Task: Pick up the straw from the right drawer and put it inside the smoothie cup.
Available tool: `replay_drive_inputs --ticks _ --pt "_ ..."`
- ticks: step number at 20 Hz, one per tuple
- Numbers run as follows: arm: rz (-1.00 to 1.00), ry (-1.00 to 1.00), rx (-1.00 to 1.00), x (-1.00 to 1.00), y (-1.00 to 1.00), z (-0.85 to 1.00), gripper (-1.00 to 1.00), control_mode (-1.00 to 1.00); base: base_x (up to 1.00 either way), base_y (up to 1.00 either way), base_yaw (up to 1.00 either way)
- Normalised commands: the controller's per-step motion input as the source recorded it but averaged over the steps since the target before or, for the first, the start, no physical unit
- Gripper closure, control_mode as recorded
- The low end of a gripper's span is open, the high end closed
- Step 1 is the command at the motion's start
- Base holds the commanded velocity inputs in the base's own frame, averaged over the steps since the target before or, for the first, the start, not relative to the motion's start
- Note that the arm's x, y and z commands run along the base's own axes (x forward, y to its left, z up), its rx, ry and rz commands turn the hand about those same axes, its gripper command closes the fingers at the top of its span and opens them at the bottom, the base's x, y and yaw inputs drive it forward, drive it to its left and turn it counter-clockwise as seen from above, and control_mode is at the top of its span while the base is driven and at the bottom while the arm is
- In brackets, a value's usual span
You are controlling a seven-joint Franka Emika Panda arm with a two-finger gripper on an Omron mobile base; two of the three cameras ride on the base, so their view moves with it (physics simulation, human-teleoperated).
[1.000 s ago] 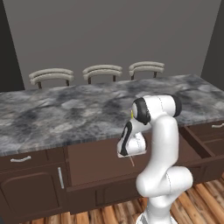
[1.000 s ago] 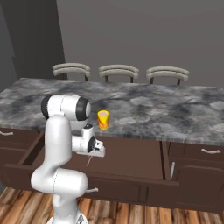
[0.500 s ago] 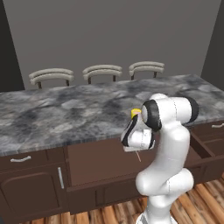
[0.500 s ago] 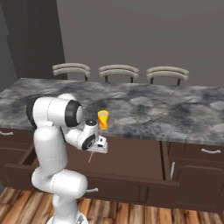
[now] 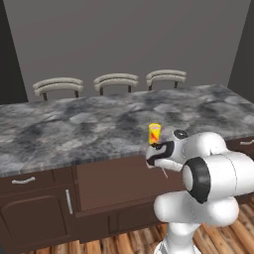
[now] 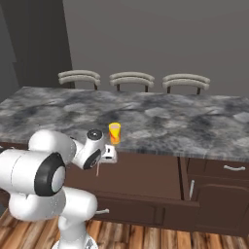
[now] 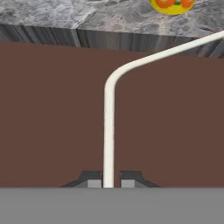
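The smoothie cup [image 5: 155, 133] [image 6: 114, 133] is yellow with a red-orange patch and stands upright near the counter's front edge. My gripper [image 5: 154, 161] [image 6: 108, 154] [image 7: 109, 180] hovers just in front of and below it, over the open right drawer [image 5: 114, 182] [image 6: 146, 175], and is shut on the straw [image 5: 163, 172] [image 6: 97, 168]. In the hand view the pale straw [image 7: 108, 127] runs out from between the fingers [image 7: 91, 180], then bends toward the right. The cup's base [image 7: 172, 5] peeks in at the top edge there.
A grey marble counter [image 5: 74, 129] [image 6: 185, 121] spans the scene, with three stools [image 5: 115, 79] [image 6: 131, 78] behind it. Dark cabinet doors [image 5: 34, 213] [image 6: 219, 194] flank the open drawer. My own bulky arm [image 5: 208, 178] [image 6: 39, 175] stands close in front of the drawer.
The hand has risen a little with the straw and come closer to the cup, while the arm's elbow has swung down and toward the cameras.
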Motion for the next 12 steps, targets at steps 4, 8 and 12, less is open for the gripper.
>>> replay_drive_inputs --ticks 4,8,12 --pt "0.14 -0.16 0.0 -0.02 -0.08 1.0 1.0 -1.0 0.0 0.0 0.0" --pt "0.12 -0.13 0.0 0.0 -0.05 1.0 1.0 -1.0 0.0 0.0 0.0" --pt "0.11 -0.15 0.04 0.02 -0.01 1.0 1.0 -1.0 0.0 0.0 0.0"
